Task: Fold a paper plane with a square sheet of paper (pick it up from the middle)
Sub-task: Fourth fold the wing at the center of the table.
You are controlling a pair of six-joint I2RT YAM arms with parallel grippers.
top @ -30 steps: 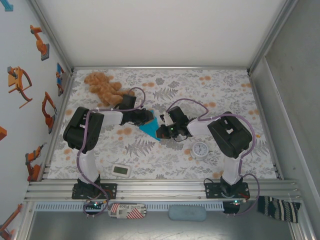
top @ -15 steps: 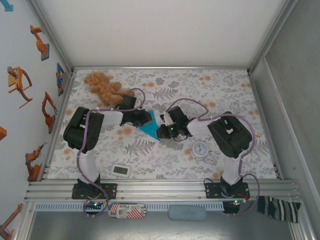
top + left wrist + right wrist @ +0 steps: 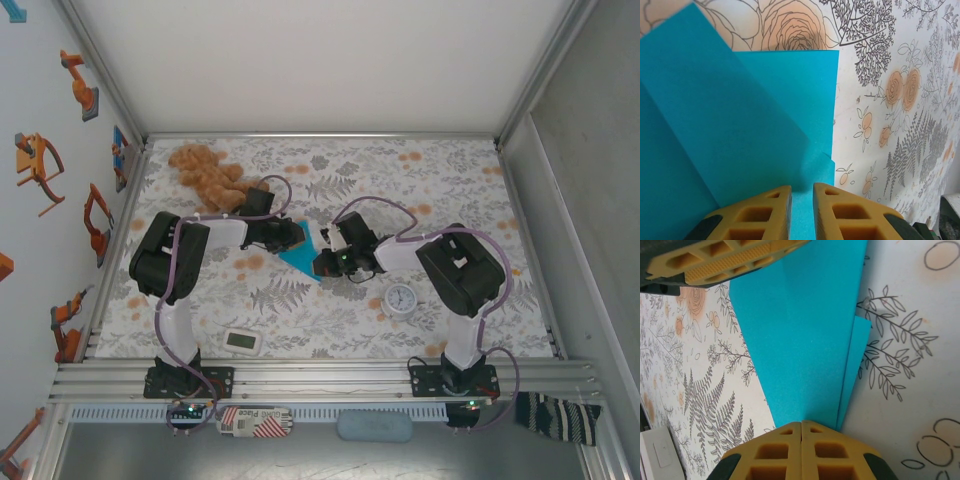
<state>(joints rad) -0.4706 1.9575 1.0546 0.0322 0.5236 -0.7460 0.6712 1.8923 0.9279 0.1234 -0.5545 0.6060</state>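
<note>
Sheet of paper is sitting mid-table btwn the two grippers. From the top cam it's showing as a small turquoise wedge, point facing the near edge. It's plain blue w/ no print, and is already lying in more than one layer.

Right gripper is pinching it: yellow fingers are pressing together w/ no gap, and the paper is running straight in btwn the tips. Left gripper is sitting over the opposite side w/ jaws nearly together, a thin slot showing blue through it. Can't tell if it's actually clamping or just resting above.

Room: floral table is lying open across the far and right parts, w/ metal frame rails bordering both sides. Teddy bear is lying far-left, near the left arm's cable but apart from the paper. Round white clock is sitting just near-right of the right gripper, not touching it. White gadget is lying near the front edge, well apart.

Left wrist cam is giving layer detail: one flap is lying diagonally over a lower layer, w/ a straight right edge and a small step low on the right. Right wrist cam is showing a narrow under-layer peeking out along the right side, plus one of the left gripper's fingers, ribbed pad showing, at the paper's far end.
</note>
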